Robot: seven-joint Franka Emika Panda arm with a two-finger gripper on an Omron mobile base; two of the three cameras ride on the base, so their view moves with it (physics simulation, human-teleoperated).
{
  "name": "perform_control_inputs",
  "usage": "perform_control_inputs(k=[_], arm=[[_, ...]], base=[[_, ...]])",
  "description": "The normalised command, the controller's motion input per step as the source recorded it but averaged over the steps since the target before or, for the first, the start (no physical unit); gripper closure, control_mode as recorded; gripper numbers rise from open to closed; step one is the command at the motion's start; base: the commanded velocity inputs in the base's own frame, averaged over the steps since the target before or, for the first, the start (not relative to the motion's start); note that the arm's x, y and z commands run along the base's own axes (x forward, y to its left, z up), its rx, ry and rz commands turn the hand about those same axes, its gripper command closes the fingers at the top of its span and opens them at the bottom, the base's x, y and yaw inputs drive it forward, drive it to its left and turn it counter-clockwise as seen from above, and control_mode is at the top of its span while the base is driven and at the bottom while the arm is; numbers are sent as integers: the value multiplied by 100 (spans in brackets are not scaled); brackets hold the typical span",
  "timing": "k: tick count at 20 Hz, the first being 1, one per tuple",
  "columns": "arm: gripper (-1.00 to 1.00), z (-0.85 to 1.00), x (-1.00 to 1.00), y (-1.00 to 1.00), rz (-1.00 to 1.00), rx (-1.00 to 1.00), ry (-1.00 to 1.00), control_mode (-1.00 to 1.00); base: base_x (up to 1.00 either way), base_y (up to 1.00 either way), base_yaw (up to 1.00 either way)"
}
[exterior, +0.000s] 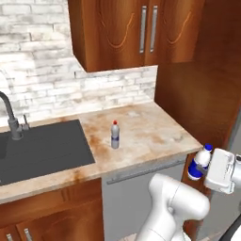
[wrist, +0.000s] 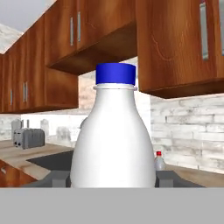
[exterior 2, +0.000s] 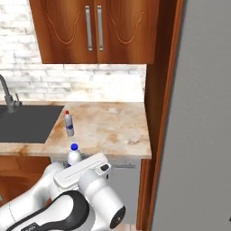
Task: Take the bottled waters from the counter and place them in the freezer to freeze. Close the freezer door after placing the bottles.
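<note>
My gripper (exterior: pixel 205 165) is shut on a white bottled water with a blue cap and blue label (exterior: pixel 199 162), held off the counter's right front corner, in front of the lower cabinets. In the hand view this bottle (wrist: pixel 113 140) stands upright between the two fingertips (wrist: pixel 58 177). From the right base view its cap and shoulders (exterior 2: pixel 74 153) rise just behind the hand. The other bottled water, greyish with a red cap (exterior: pixel 115 135) (exterior 2: pixel 69 123) (wrist: pixel 159 162), stands upright on the marbled counter (exterior: pixel 150 127) beside the sink. The freezer's flat grey panel (exterior 2: pixel 203 135) is at the right.
A black sink (exterior: pixel 42 146) with a dark faucet (exterior: pixel 10 117) lies left of the red-capped bottle. Wooden wall cabinets (exterior: pixel 136 33) hang above the counter, and a tall wooden panel (exterior 2: pixel 158 113) separates counter and freezer. A toaster (wrist: pixel 29 138) stands far off on another counter.
</note>
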Motion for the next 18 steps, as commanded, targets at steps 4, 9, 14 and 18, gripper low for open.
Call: perform_control_inputs(k=[4,9,14,18], arm=[[100,0,0,0,0,0,0,100],[100,0,0,0,0,0,0,100],[100,0,0,0,0,0,0,100],[100,0,0,0,0,0,0,100]], base=[[-98,20,-67],[-63,1,-77],[-27,-8,-78],[23,-21,-53]])
